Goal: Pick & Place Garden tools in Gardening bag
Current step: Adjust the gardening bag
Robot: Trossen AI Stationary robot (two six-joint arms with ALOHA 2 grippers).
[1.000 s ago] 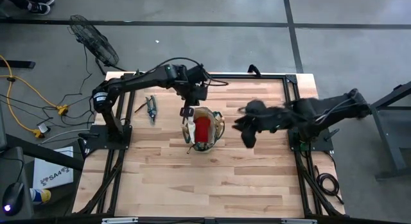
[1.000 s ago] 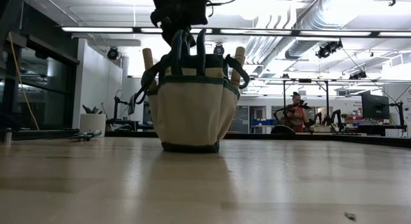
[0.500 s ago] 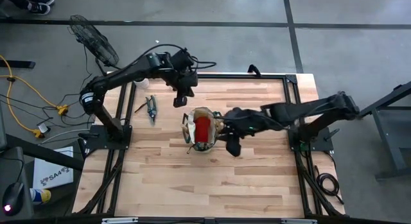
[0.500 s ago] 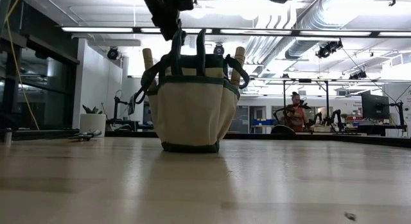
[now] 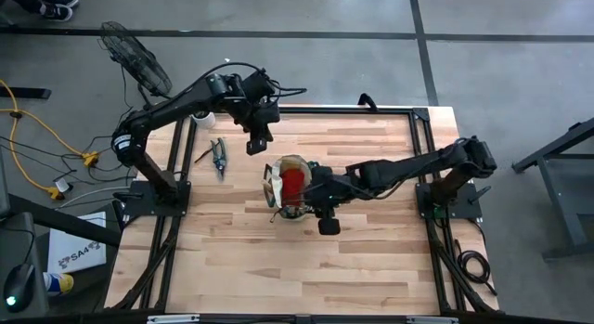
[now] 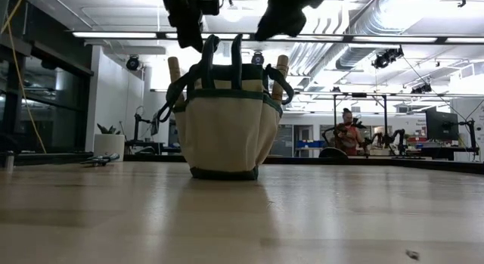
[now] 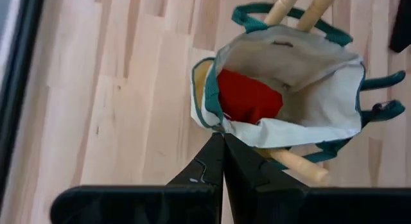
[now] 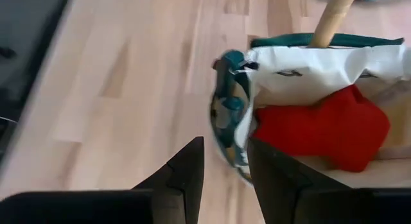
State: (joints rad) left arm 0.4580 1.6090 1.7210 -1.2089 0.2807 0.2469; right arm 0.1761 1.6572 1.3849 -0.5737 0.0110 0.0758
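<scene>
bag [image 5: 293, 187] mid-table, red glove [image 7: 247, 97] inside | my right gripper [image 5: 327, 217] part-open, empty, beside its rim to steady it | left gripper [image 5: 255, 143] closed, empty, above; shears [image 5: 218, 157] left edge

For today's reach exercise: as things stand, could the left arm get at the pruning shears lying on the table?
Probably yes. The pruning shears lie alone on bare wood on the left arm's side, nothing over them. The left gripper hangs shut between them and the gardening bag, so its fingers must open first.
</scene>
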